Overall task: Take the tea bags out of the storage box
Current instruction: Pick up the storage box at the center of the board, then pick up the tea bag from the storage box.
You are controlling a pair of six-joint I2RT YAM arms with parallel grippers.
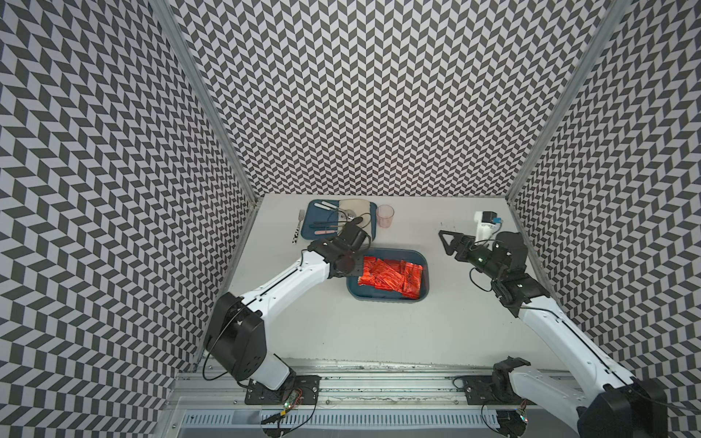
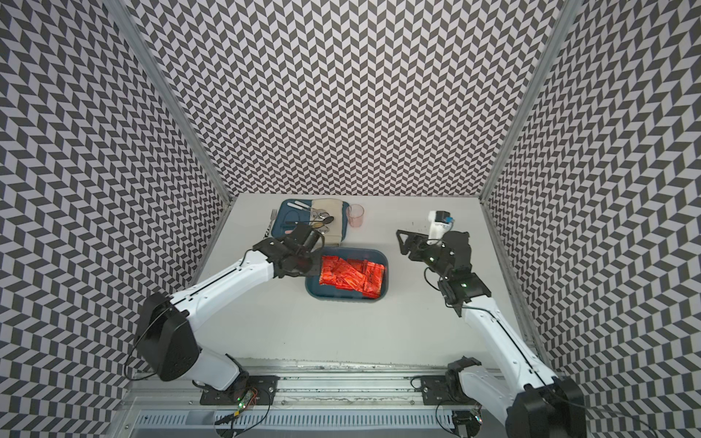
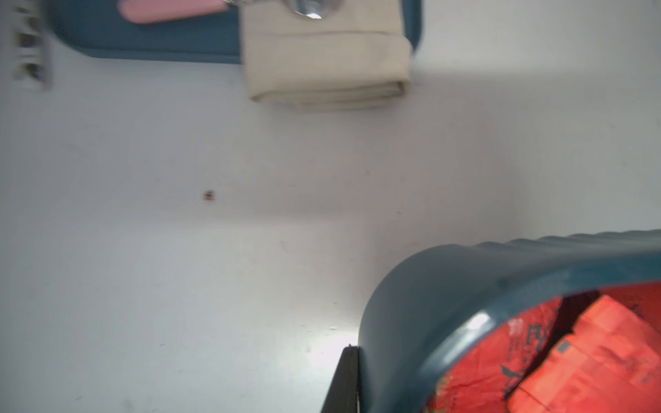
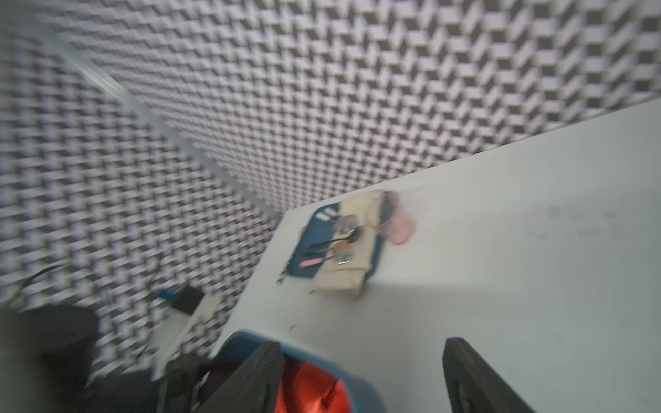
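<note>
Tea bags (image 1: 390,276) are lying heaped and overlapping inside the storage box (image 1: 390,300), which is sitting mid-table (image 1: 341,333). On the left gripper (image 1: 348,265) the fingers (image 3: 345,379) are closed, seemingly pinching the box wall at the end nearest that arm, one pressing against its outside. The right gripper (image 1: 444,240) is hovering well apart from the box, fingers spread and holding nothing. Doing this well probably means bracing the box with the left while bringing the right down onto one exposed sachet edge, since slick foil is likely slipping or lifting in pairs
</note>
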